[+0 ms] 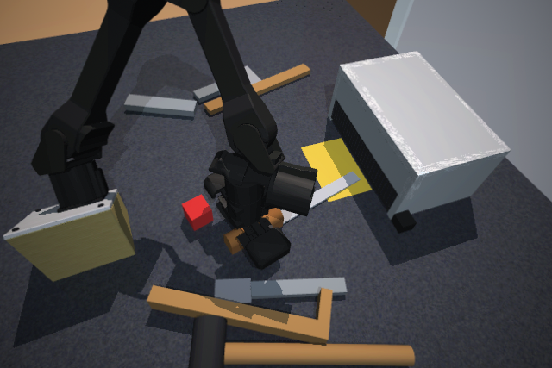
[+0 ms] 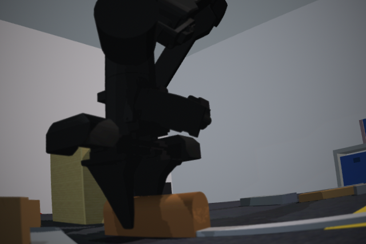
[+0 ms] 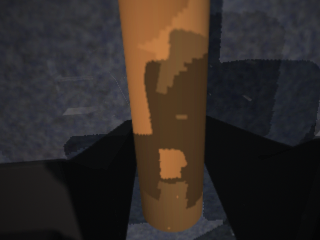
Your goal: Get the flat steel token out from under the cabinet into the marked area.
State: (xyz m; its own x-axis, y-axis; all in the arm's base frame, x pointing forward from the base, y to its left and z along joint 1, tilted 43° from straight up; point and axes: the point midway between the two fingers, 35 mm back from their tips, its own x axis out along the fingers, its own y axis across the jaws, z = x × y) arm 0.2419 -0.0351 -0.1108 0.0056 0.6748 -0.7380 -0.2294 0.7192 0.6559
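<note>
My gripper (image 1: 254,230) (image 2: 142,216) (image 3: 165,126) is shut on the round orange-brown handle (image 1: 233,240) (image 2: 183,214) (image 3: 175,95) of a flat tool, low over the table. The tool's thin pale-grey blade (image 1: 327,191) (image 2: 266,224) reaches from the handle toward the cabinet (image 1: 423,109). Its far end lies over the yellow marked area (image 1: 317,157) (image 2: 345,226), in front of the dark vent slots (image 1: 363,150). That end is in the cabinet's shadow. I cannot make out the steel token in any view; the space under the cabinet is hidden.
A red cube (image 1: 197,212) stands left of the gripper. An orange hooked bar (image 1: 235,313), a grey bar (image 1: 303,287) and a mallet (image 1: 321,353) lie nearer the camera. Grey (image 1: 160,105) and orange (image 1: 283,81) bars lie behind. A black block (image 1: 404,221) is by the cabinet's corner.
</note>
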